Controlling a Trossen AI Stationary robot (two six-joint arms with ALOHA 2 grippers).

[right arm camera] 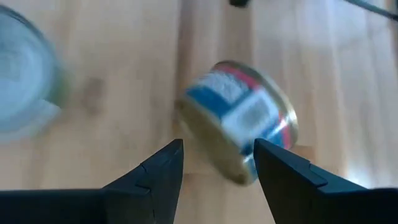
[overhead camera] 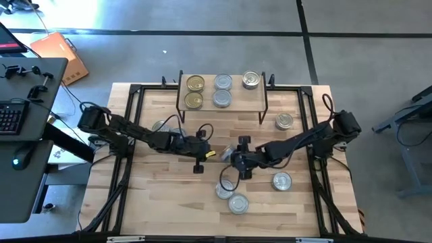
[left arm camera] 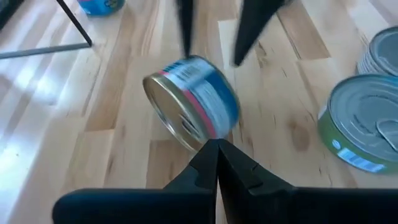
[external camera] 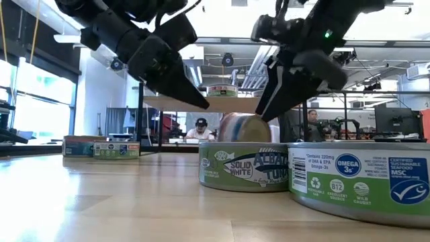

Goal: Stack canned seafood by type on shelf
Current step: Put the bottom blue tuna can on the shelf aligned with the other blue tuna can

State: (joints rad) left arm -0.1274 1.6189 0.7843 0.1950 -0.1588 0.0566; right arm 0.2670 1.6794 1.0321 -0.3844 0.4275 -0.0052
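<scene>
A blue-labelled can (left arm camera: 193, 102) of the canned seafood stands tilted on its edge at mid-table, between my two grippers. My right gripper (right arm camera: 217, 149) reaches down over the can (right arm camera: 242, 118) from the table's right, part open. My left gripper (left arm camera: 216, 144) is shut, with its tip close to the can's raised upper part; I cannot tell whether it touches. The shelf (overhead camera: 243, 102) stands at the far edge. On it are two gold-lidded cans (overhead camera: 195, 83) and three silver ones (overhead camera: 223, 82). My right gripper has its fingers (left arm camera: 245, 37) just above the can. They slant down from above and from the table's right. The can is steeply tilted, its lid toward the left arm. A green can hides its lower rim in the low view.
Loose cans lie around: two green-labelled ones (external camera: 245, 165) (external camera: 363, 178) near the front, one (overhead camera: 281, 181) at the right, one (overhead camera: 285, 121) beside the shelf and two (overhead camera: 162, 126) at the left. Black frame rails (overhead camera: 131, 115) run along the table's sides.
</scene>
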